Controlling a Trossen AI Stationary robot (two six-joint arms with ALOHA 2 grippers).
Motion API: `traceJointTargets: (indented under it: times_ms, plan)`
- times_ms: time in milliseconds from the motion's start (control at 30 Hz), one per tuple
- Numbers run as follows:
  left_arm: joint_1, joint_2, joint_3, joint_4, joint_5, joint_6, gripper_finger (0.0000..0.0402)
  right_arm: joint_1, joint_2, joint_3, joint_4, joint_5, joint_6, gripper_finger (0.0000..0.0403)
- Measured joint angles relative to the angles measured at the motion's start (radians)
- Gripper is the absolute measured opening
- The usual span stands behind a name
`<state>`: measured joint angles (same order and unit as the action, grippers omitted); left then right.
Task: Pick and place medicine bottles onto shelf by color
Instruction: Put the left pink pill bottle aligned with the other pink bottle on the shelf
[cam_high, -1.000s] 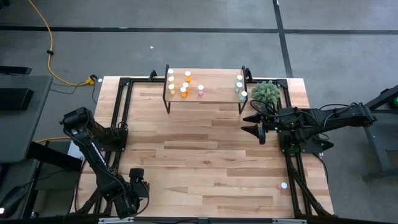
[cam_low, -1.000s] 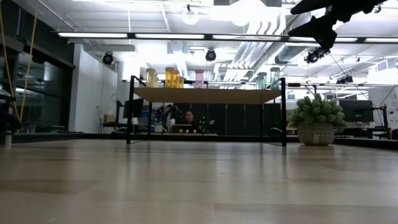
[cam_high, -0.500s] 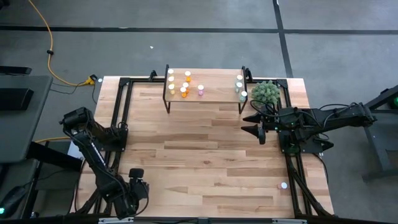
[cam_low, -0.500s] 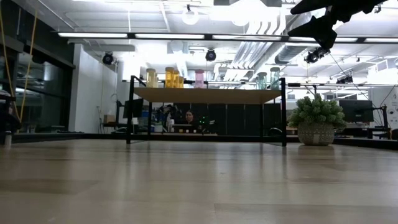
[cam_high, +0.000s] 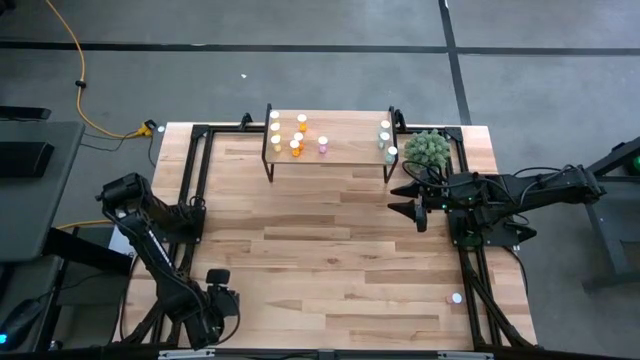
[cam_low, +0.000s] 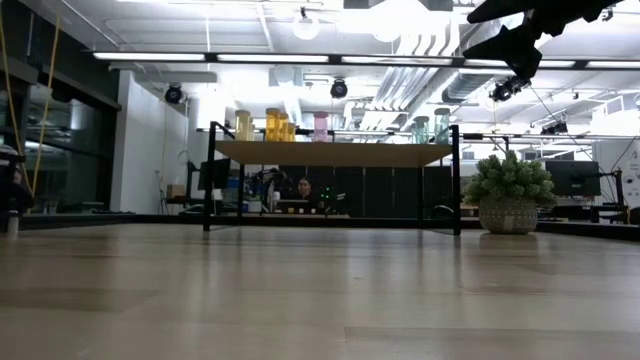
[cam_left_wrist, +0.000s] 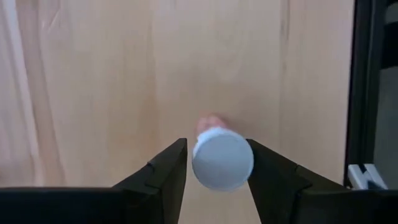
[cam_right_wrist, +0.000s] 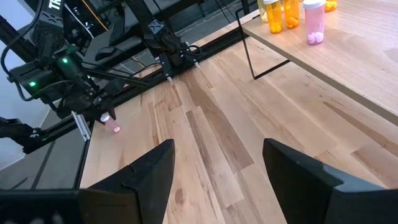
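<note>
Down at the near left corner of the tabletop (cam_high: 330, 250), the left gripper (cam_left_wrist: 214, 163) straddles a pink medicine bottle (cam_left_wrist: 222, 156), jaws closed in on it. It looks light, rigid and smooth, so I'd pinch the body below the white cap. The right gripper (cam_right_wrist: 214, 163) hangs released near the shelf (cam_high: 340, 150).

arms: dark, jointed, black cables | left gripper (cam_left_wrist: 214, 177): wedge fingers | right gripper (cam_right_wrist: 214, 168): matte black
</note>
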<state>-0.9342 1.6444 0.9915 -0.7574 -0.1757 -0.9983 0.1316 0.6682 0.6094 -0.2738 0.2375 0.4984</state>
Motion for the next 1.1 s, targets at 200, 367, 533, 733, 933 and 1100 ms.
traceJointTargets:
  times_ms: [200, 367, 533, 733, 933, 1100]
  plan:
    - [0.030, -0.012, 0.002, 0.006, -0.026, 0.006, 0.0145, 0.000, 0.000, 0.000, 0.000, 0.000, 0.002, 0.0236]
    - [0.031, -0.012, 0.002, 0.005, -0.012, 0.041, 0.0145, 0.000, 0.000, 0.000, 0.000, 0.000, 0.002, 0.0236]
    - [0.031, -0.012, 0.002, 0.005, -0.011, 0.048, 0.0145, 0.000, 0.000, 0.000, 0.000, 0.000, 0.021, 0.0236]
    - [0.031, -0.012, 0.002, 0.005, -0.007, 0.040, 0.0145, 0.000, 0.000, 0.000, 0.000, 0.000, 0.022, 0.0236]
    - [0.031, -0.012, 0.002, 0.005, 0.018, 0.011, 0.0145, 0.000, 0.000, 0.000, 0.000, 0.000, 0.021, 0.0236]
    - [0.031, -0.012, 0.002, 0.019, 0.024, 0.004, 0.0145, 0.000, 0.000, 0.000, 0.000, 0.000, 0.022, 0.0236]
